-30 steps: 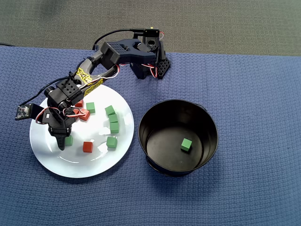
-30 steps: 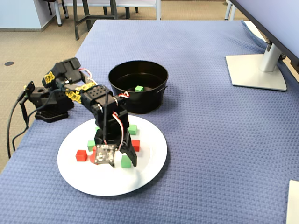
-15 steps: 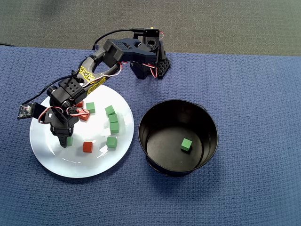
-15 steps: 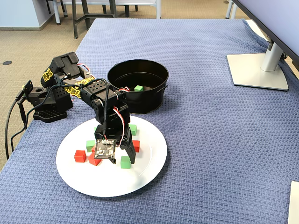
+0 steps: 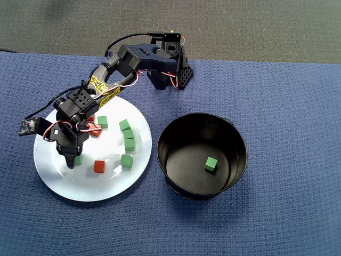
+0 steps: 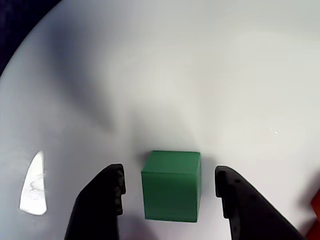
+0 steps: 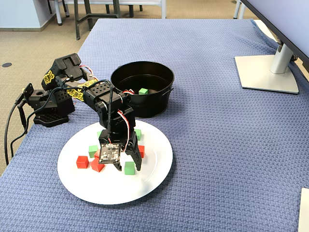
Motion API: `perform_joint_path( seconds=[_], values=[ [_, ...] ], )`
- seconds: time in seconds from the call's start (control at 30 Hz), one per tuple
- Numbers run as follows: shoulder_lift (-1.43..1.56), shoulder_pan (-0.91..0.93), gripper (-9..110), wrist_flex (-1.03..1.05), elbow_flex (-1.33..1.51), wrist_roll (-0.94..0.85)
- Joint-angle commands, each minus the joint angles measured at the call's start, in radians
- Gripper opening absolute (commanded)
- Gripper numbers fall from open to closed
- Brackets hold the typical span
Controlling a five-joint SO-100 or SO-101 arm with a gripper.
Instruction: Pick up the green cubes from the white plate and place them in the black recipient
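The white plate (image 5: 74, 186) lies left of the black pot (image 5: 186, 165), which holds one green cube (image 5: 211, 164). Several green cubes lie on the plate, among them one at the right (image 5: 126, 161) and one near the top (image 5: 102, 121). My gripper (image 5: 73, 160) points down over the plate's left part. In the wrist view the gripper (image 6: 170, 174) is open, and a green cube (image 6: 171, 186) sits on the plate (image 6: 200, 75) between the jaws with a gap on each side. In the fixed view that cube (image 7: 129, 167) is at the gripper (image 7: 131, 165), in front of the pot (image 7: 149, 108).
Red-orange cubes (image 5: 99, 166) lie among the green ones on the plate; one shows at the right edge of the wrist view (image 6: 315, 205). The arm's base (image 5: 170, 74) stands behind the plate. A monitor stand (image 7: 265, 72) is at the far right on the blue cloth.
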Motion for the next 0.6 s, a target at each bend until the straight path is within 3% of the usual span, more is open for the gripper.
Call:
perform_joint_path(
  seconds=[0.0,0.13,0.57],
  values=[
    [0.061,-0.025,11,-0.023,-0.012,0.02],
    [0.06,-0.025,1,-0.023,-0.012,0.023],
    [0.149,-0.008,0,0.038,-0.038,0.051]
  ],
)
